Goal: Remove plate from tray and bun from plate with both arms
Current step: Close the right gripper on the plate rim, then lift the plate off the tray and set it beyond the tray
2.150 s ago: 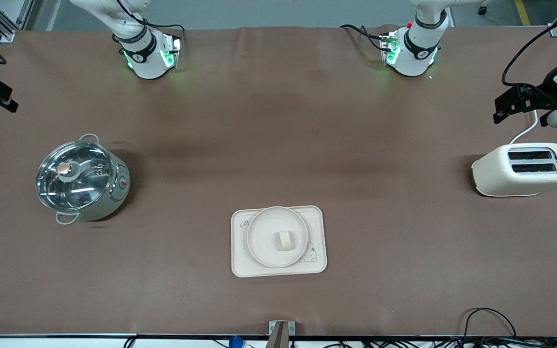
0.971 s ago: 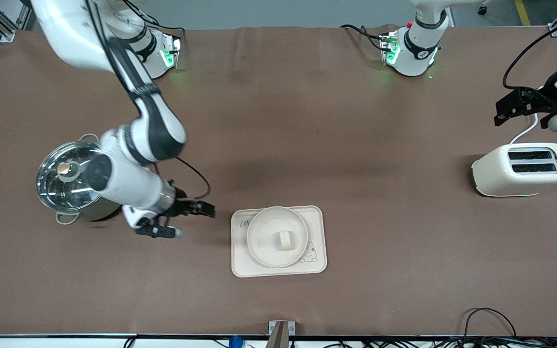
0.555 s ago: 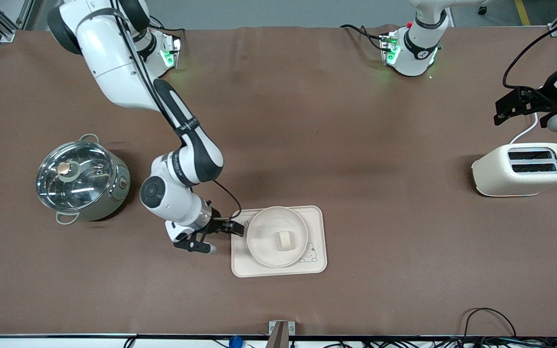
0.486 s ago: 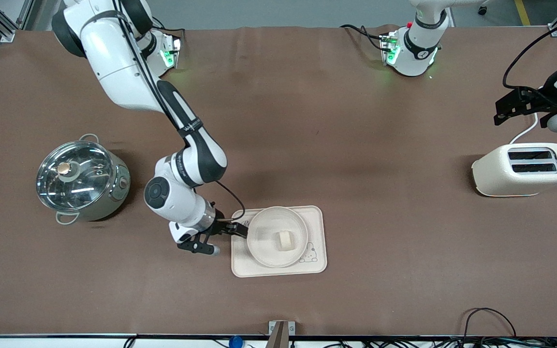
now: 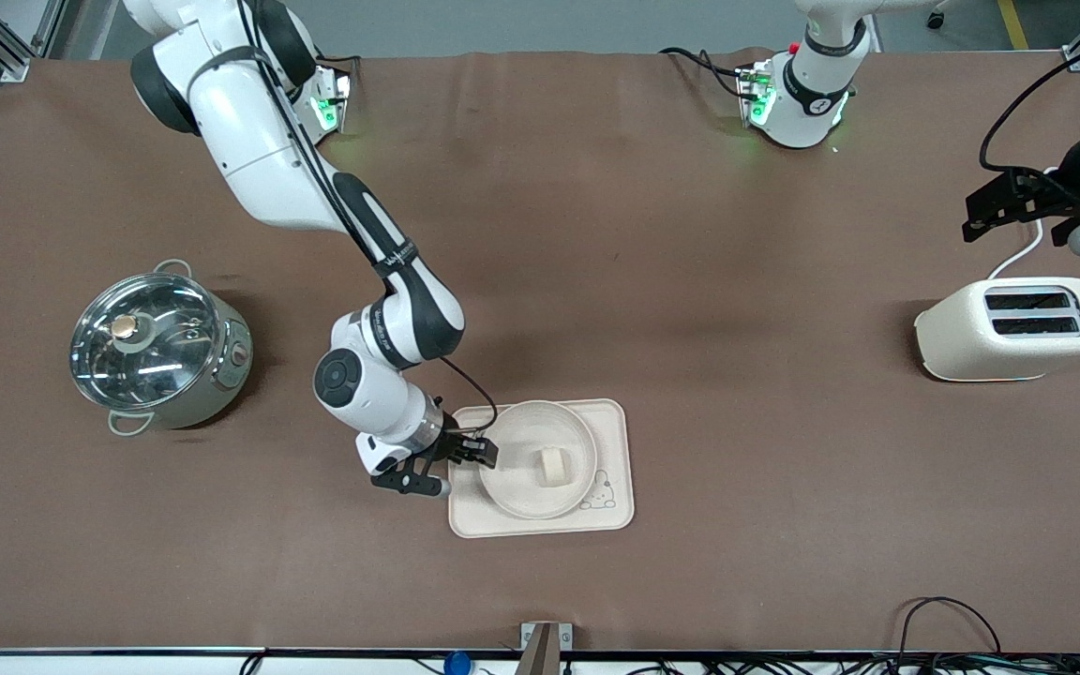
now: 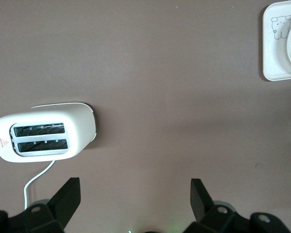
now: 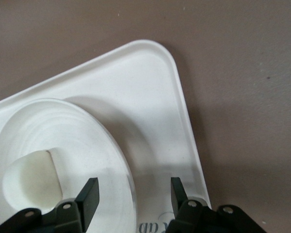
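Observation:
The round cream plate (image 5: 514,473) lies on the rectangular rabbit tray (image 5: 620,511), and the small pale bun (image 5: 552,466) sits on the plate. My right gripper (image 5: 479,453) is open at the plate's edge toward the right arm's end. In the right wrist view the plate's rim (image 7: 128,179) runs between my right gripper's (image 7: 133,194) two fingers, with the bun (image 7: 31,177) and tray (image 7: 155,97) in sight. My left gripper (image 5: 990,208) is open and empty, held in the air beside the toaster; the left wrist view shows it (image 6: 134,201) holding nothing.
A lidded steel pot (image 5: 160,347) stands toward the right arm's end. A cream toaster (image 5: 1013,328) with a white cord stands at the left arm's end and also shows in the left wrist view (image 6: 43,133). The tray's corner (image 6: 281,48) shows there too.
My right arm has swung in from the table's edge, passed over the pot and brought its open gripper down to the plate's rim. The left gripper has hardly moved.

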`<state>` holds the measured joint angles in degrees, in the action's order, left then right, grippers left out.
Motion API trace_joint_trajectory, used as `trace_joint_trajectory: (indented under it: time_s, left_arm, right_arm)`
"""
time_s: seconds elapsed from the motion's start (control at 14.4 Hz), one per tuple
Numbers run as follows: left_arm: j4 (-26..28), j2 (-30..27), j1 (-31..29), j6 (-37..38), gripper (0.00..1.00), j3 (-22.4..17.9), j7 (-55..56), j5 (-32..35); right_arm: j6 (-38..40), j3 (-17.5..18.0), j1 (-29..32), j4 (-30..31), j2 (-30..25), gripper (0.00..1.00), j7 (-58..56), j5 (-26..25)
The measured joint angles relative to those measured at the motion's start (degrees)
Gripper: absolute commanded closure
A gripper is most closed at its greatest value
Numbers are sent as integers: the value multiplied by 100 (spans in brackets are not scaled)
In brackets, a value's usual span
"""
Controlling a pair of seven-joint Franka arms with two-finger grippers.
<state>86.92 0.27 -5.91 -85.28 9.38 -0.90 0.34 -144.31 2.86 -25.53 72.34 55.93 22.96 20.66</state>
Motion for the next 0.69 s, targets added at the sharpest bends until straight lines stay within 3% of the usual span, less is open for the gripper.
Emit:
trace_joint_trajectory:
  time_s: [0.21,0.69]
  left_arm:
    - [0,0,-12,6,0,0,0,0]
    - [0,0,-13,6,0,0,0,0]
  right_arm:
    - [-38,-3,-101,-74,82,99,-21,0]
    - [-96,-32,-90,-92,91,100,-252,79]
